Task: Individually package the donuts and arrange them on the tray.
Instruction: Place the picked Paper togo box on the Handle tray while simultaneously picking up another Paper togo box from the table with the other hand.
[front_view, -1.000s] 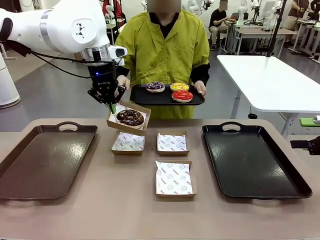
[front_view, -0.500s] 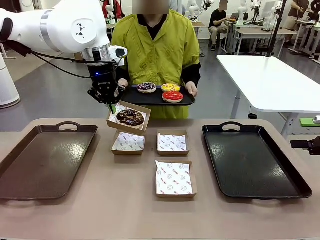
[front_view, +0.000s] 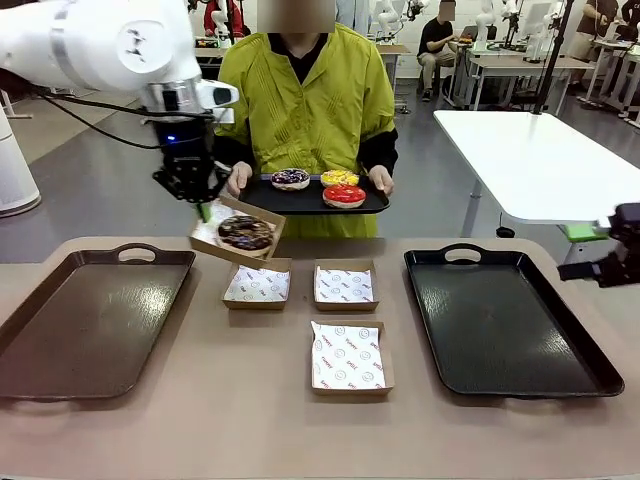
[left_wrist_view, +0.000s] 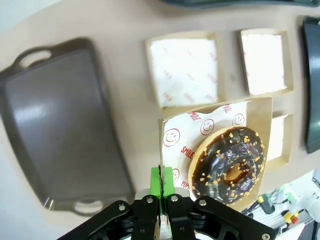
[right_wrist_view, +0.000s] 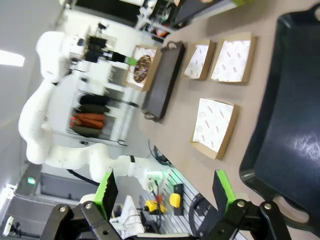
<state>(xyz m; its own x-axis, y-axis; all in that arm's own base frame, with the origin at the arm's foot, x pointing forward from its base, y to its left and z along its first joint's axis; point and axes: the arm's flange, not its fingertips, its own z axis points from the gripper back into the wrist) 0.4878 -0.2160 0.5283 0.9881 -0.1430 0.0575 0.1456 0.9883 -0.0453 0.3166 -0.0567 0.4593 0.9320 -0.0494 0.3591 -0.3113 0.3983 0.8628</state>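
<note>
- The left claw (front_view: 204, 208) hung above the desk's (front_view: 200, 430) far left part, its green pads pressed together on the corner of a cardboard box (front_view: 205, 237); in the left wrist view the left claw (left_wrist_view: 161, 181) pinched the box's (left_wrist_view: 260, 120) edge and printed paper lining.
- Below and left of it a brown tray (front_view: 60, 360) lay flat on the desk, long side running away from the robot.
- The held box was off the desk and tilted, gripped corner highest, hanging just above the left of two far boxes.
- The chocolate donut (front_view: 246, 233) lay flat in that box, sprinkled face up and leaning with it; being a ring, it had no long axis, and its hole showed plainly from the wrist (left_wrist_view: 229, 167).
- Three open boxes rested on the desk's middle: two side by side (front_view: 256, 284) (front_view: 344, 285), one nearer the robot (front_view: 347, 358).
- Past the desk a person held a small black tray (front_view: 300, 205) level in both hands; on it sat the purple-brown donut (front_view: 291, 178), the yellow donut (front_view: 340, 177) and, nearest the desk, the red donut (front_view: 344, 195), all iced side up.
- A black tray (front_view: 590, 375) lay on the desk's right.
- The right claw (right_wrist_view: 165, 190) stood spread wide with nothing between its pads, off the desk's right edge (front_view: 612, 265).
</note>
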